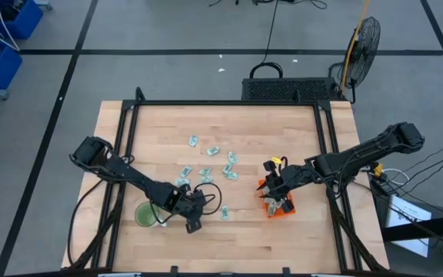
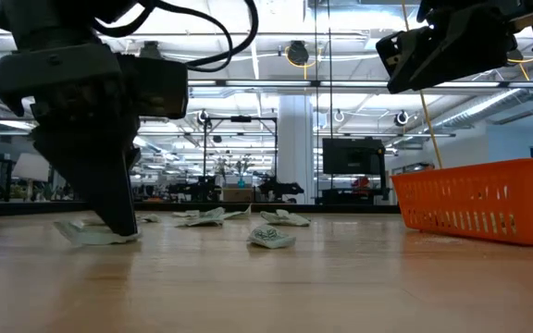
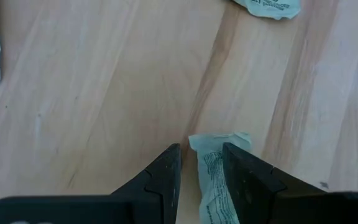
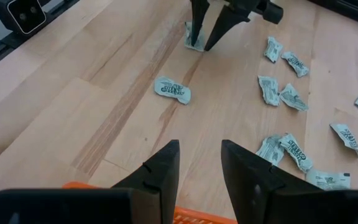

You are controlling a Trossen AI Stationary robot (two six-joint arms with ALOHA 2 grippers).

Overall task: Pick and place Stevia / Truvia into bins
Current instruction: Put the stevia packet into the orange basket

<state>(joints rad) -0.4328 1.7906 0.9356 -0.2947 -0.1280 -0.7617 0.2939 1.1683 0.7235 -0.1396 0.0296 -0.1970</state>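
Note:
Several pale green and white sachets (image 1: pixel 210 165) lie flat and scattered across the middle of the wooden table. One sachet (image 3: pixel 213 168) lies near the front, right of the green mug (image 1: pixel 146 215). My left gripper (image 1: pixel 191 226) is open and low over it, one finger on either side. The orange tray (image 2: pixel 489 199) stands on the table's right half. Above it my right gripper (image 1: pixel 277 194) hangs open with nothing between its fingers (image 4: pixel 166 168). My left gripper points steeply down with its fingers (image 3: pixel 241 165) astride the sachet's end (image 3: pixel 219 140). The sachet lies flat on the table and runs back between the fingers. In the low view the fingertips (image 2: pixel 118 222) reach the tabletop. I cannot tell whether they touch the sachet.
A lone sachet (image 4: pixel 173 89) lies between my left gripper and the tray. A black metal frame (image 1: pixel 221 103) runs along the table's edges. A black case (image 1: pixel 287 88) and a fan (image 1: pixel 364 42) stand beyond the far edge.

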